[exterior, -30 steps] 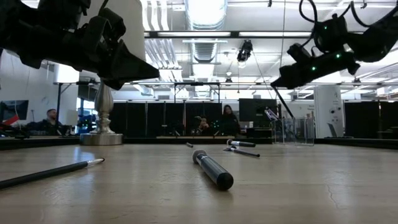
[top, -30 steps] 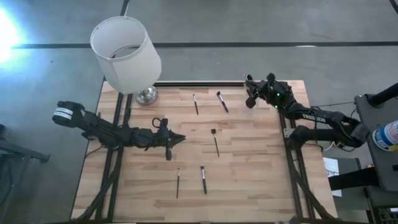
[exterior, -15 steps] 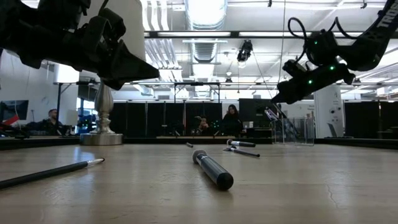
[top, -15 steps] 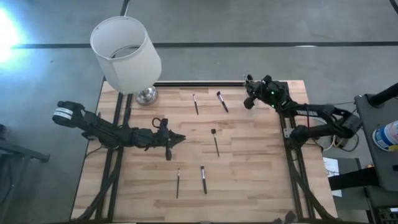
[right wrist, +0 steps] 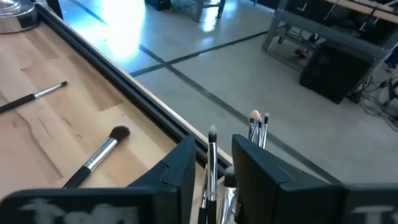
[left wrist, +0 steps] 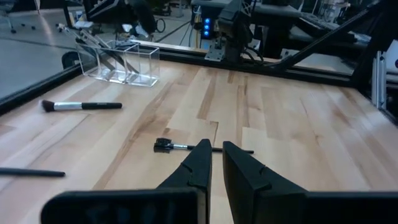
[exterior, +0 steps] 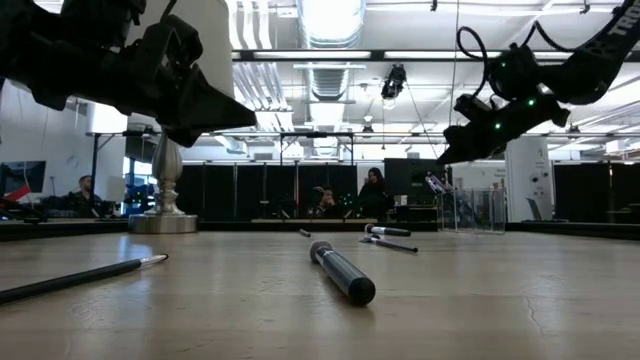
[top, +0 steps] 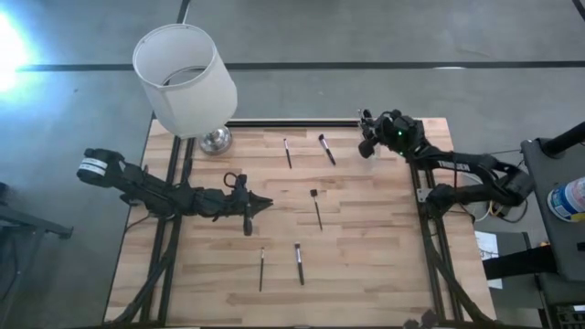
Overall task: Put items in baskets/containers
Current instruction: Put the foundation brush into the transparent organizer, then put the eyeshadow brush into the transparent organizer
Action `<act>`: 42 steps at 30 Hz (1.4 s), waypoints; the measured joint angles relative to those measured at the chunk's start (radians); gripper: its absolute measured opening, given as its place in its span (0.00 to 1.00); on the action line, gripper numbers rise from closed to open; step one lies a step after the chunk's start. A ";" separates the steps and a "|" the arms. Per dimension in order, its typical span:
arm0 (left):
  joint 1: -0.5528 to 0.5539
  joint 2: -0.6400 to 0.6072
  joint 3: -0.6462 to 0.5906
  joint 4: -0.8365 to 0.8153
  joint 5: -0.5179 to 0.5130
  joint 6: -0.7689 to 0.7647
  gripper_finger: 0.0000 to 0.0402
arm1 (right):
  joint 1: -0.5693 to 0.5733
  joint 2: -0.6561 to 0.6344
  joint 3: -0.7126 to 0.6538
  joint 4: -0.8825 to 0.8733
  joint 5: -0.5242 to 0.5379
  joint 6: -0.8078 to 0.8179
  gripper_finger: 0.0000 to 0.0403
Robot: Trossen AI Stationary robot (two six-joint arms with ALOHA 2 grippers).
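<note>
You have five loose brushes on the pale wooden plank table (top: 384, 247). Two lie near the far edge: a thin dark-handled brush (top: 287, 153) and, just beside it, a fuller brush with a silver ferrule and a round dark head (top: 326, 148). A flat-headed dark brush with a thin stem (top: 315, 208) lies mid-table. Two more lie near the front edge: a slim brush (top: 261, 269) and a thicker dark-handled brush (top: 298, 263).

There is one container, a small clear straight-walled cup (left wrist: 140, 62). It stands upright at the table's far right corner, close to the dark rail along the far edge. More brushes already stand in it. At least three tips (right wrist: 255, 118) poke up there, one pale and the others dark; you cannot get a full count.

There is one large white cylindrical lampshade (top: 183, 78), over the far left corner, above a shiny metal lamp base (top: 216, 140).

Your right gripper (right wrist: 214, 146) hangs over the cup. Its fingers stand a little apart, with a thin brush handle (right wrist: 211, 165) upright in the gap and clear space on both sides of it.

Your left gripper (left wrist: 216, 149) hovers over the left-middle of the table, pointing at the flat-headed brush. Its fingers are parted by only a narrow slit and hold nothing.
</note>
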 joint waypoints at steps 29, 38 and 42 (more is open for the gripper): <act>-0.334 0.364 0.718 -1.382 0.000 -1.117 0.21 | 0.290 -0.493 -0.220 -0.069 0.080 0.004 0.03; -0.331 0.501 0.909 -1.565 0.039 -1.275 0.31 | 0.295 -0.504 -0.229 -0.070 0.079 0.000 0.03; -0.323 0.513 0.908 -1.565 0.043 -1.314 0.31 | 0.295 -0.504 -0.230 -0.070 0.078 0.000 0.03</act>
